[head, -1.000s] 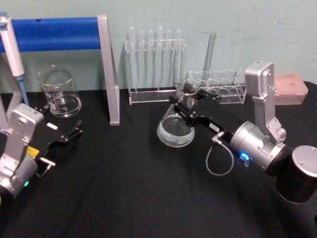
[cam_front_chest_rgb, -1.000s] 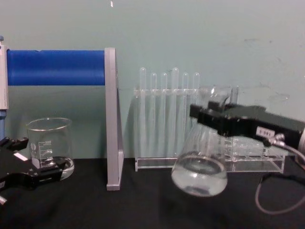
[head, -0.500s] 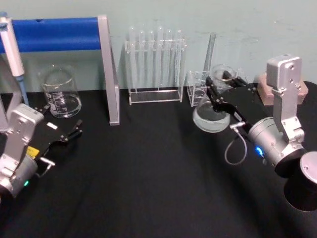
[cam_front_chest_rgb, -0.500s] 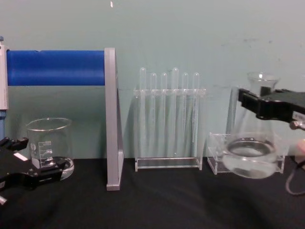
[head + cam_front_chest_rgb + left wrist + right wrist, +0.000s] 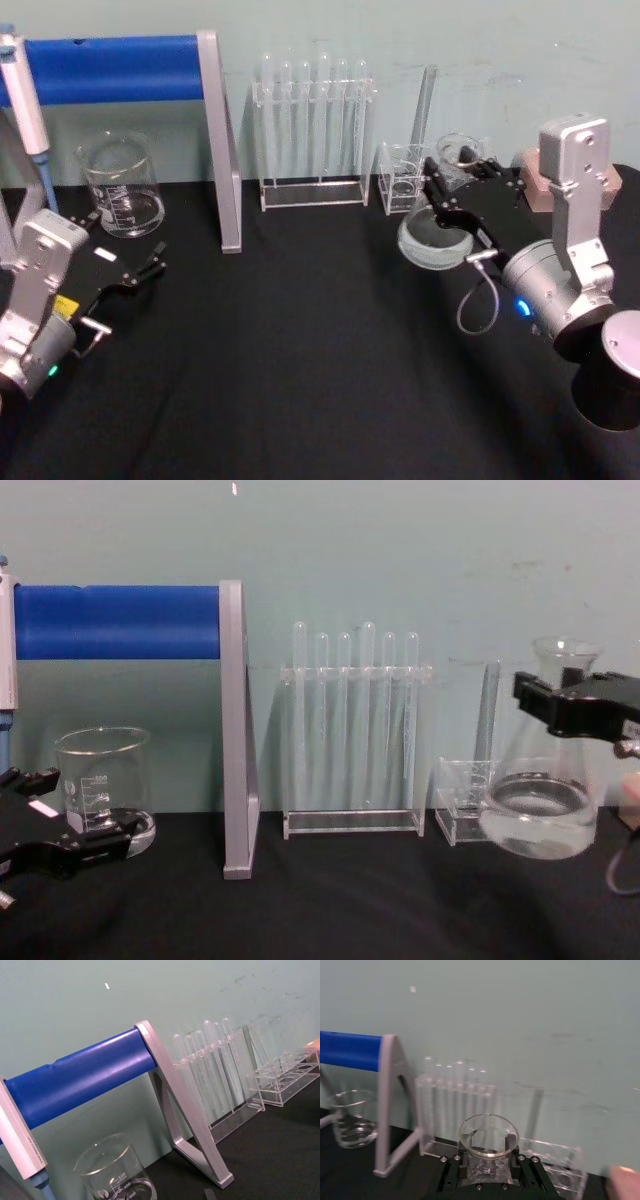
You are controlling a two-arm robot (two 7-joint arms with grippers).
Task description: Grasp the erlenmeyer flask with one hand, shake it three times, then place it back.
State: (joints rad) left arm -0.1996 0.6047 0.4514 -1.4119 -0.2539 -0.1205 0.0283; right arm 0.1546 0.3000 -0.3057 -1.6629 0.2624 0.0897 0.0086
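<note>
The erlenmeyer flask point(image 5: 433, 240) is clear glass with a little liquid in its wide base. It hangs tilted above the black table at the right, in front of a small clear rack. My right gripper point(image 5: 447, 187) is shut on its neck. In the chest view the flask point(image 5: 540, 810) is off the table, with the right gripper point(image 5: 566, 696) clamped just under the rim. The right wrist view looks down on the flask's open rim point(image 5: 488, 1136) between the black fingers point(image 5: 451, 1172). My left gripper point(image 5: 135, 272) rests open at the left, near the beaker.
A glass beaker point(image 5: 122, 185) stands at the back left beside a grey stand with a blue bar point(image 5: 110, 68). A rack of test tubes point(image 5: 312, 125) stands at the back centre. The small clear rack point(image 5: 398, 180) and a pink box point(image 5: 530, 190) lie behind the flask.
The right gripper has carried the flask from the table's middle to the right, in front of the small rack. In the last half second it shifted slightly farther right. The left arm has not moved.
</note>
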